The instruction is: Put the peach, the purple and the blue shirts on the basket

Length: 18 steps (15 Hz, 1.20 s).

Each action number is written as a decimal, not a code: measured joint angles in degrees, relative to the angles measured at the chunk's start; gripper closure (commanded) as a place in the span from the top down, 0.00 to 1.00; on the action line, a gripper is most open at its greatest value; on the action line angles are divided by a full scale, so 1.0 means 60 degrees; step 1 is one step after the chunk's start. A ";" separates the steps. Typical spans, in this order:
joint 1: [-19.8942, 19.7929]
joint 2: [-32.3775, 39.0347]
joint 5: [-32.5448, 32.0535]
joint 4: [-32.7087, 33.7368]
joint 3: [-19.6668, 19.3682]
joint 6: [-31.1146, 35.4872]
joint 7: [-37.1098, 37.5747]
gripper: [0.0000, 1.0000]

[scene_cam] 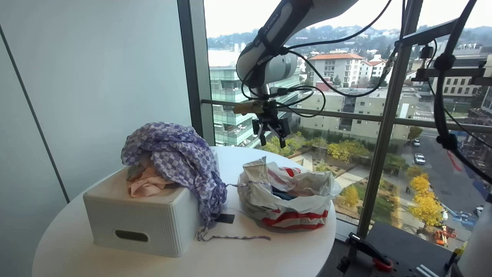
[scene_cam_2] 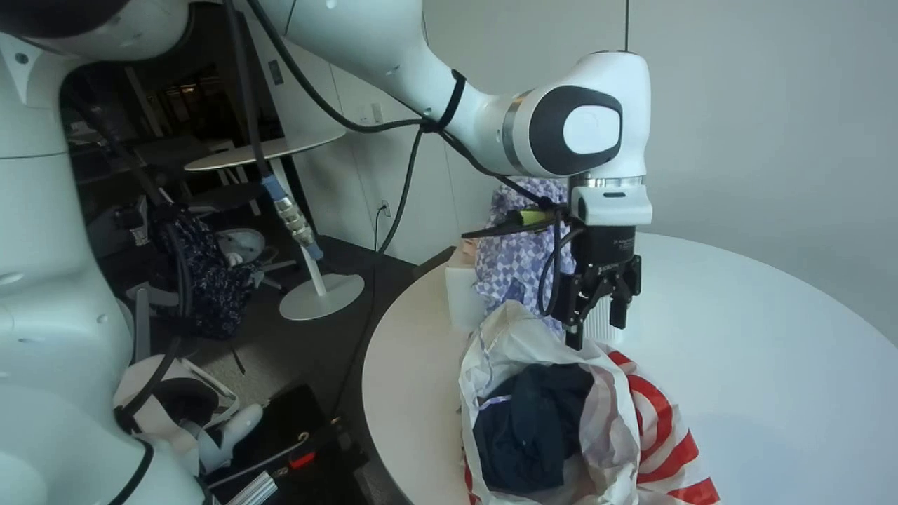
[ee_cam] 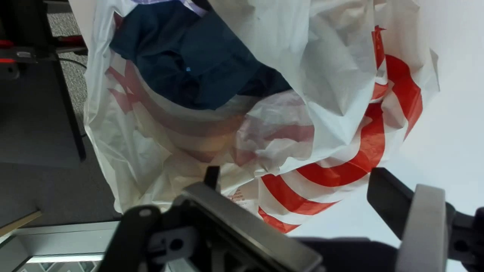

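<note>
In an exterior view the basket [scene_cam: 153, 225] stands on the table [scene_cam: 230, 257], its slotted end facing the near side. The peach shirt [scene_cam: 148, 184] lies crumpled on top of it, partly covered by the purple shirt [scene_cam: 182, 154], a checked heap that spills down the basket's side. One tie [scene_cam: 246, 237] trails from the heap across the table; another reaches the bag [scene_cam: 296, 220], white with red stripes, just beside. The blue shirt [scene_cam_2: 533, 428], dark navy, lies bunched inside the bag. Higher and farther back hangs the gripper [scene_cam: 273, 142], its fingers spread wide, clear of the cloth. In the wrist view one finger shows against the bag, the other against the table. The arm [scene_cam: 282, 67] slants down to the gripper. Past the window frame [scene_cam: 200, 69] come trees [scene_cam: 426, 199], buildings [scene_cam: 342, 71] and hills [scene_cam: 378, 38].
</note>
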 measured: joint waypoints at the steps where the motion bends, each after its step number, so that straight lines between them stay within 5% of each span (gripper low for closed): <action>1: -0.0001 -0.0099 0.0127 -0.0571 -0.0086 0.0366 -0.0003 1.00; 7: 0.0002 0.0210 0.0497 -0.3673 -0.0625 0.4496 0.0616 1.00; 12: 0.0309 0.1946 0.1153 -0.3666 -0.1190 0.8218 0.1443 1.00; 18: 0.1066 0.2366 0.2441 -0.3761 -0.1186 0.9532 0.1199 1.00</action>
